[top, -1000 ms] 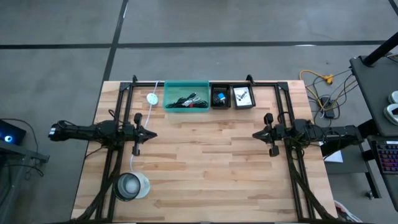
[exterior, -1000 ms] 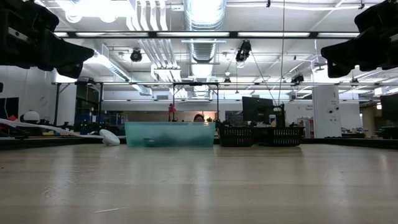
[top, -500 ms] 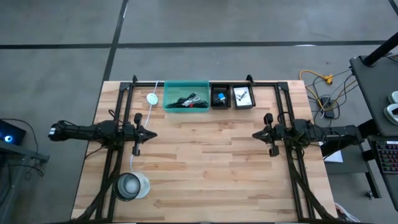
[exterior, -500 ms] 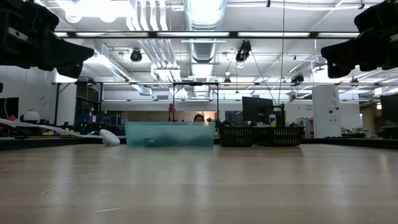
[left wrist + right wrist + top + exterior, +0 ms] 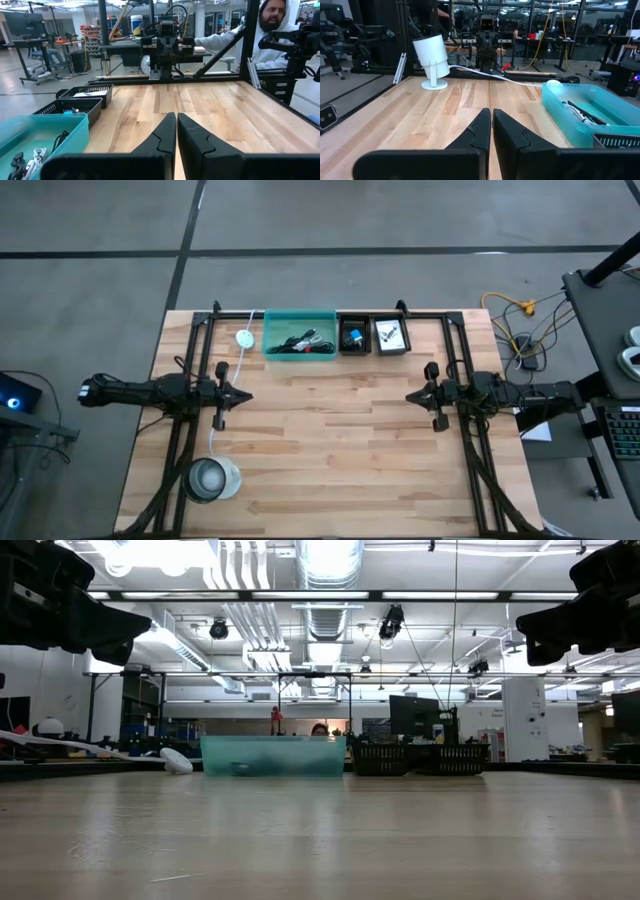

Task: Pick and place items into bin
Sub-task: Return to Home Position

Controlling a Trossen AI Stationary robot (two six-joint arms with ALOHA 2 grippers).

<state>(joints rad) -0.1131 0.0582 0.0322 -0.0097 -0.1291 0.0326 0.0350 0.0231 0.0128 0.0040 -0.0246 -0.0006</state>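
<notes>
**No shift since a second ago: both arms parked, cables in the bin**

Matches the frames of a second and half a second ago in every view, with no part of either arm displaced.

Fingers (image 5: 165, 136) of the left gripper (image 5: 247, 394) pressed together along their length, holding nothing. Same at the right gripper (image 5: 410, 396): fingers (image 5: 479, 131) closed flat against each other, bare. Both grippers level and aimed at each other across the middle of the table (image 5: 330, 455), well apart. Both raised off the wood, as seen in the low view.

Farther out, at the table's far edge: teal bin (image 5: 267, 332), upright, well apart from both grippers. Inside it, a tangle of black cables (image 5: 298, 342) and a pale cable (image 5: 35, 156).

Just beside the bin, toward the right arm: two black baskets (image 5: 372, 350), side by side. Small dark and blue bits in the first. In the second, a white card (image 5: 388, 330) with something dark on it, too small to tell.

On the bin's other side, just beside it: white disc (image 5: 244, 338) lying on the wood.

Near the front edge on the left arm's side: white lamp-like cylinder on a small stand, joined by a white cable to the disc.

Beyond the table, in the left wrist view: a person (image 5: 280, 35) in a pale hooded top, behind the frame.
</notes>
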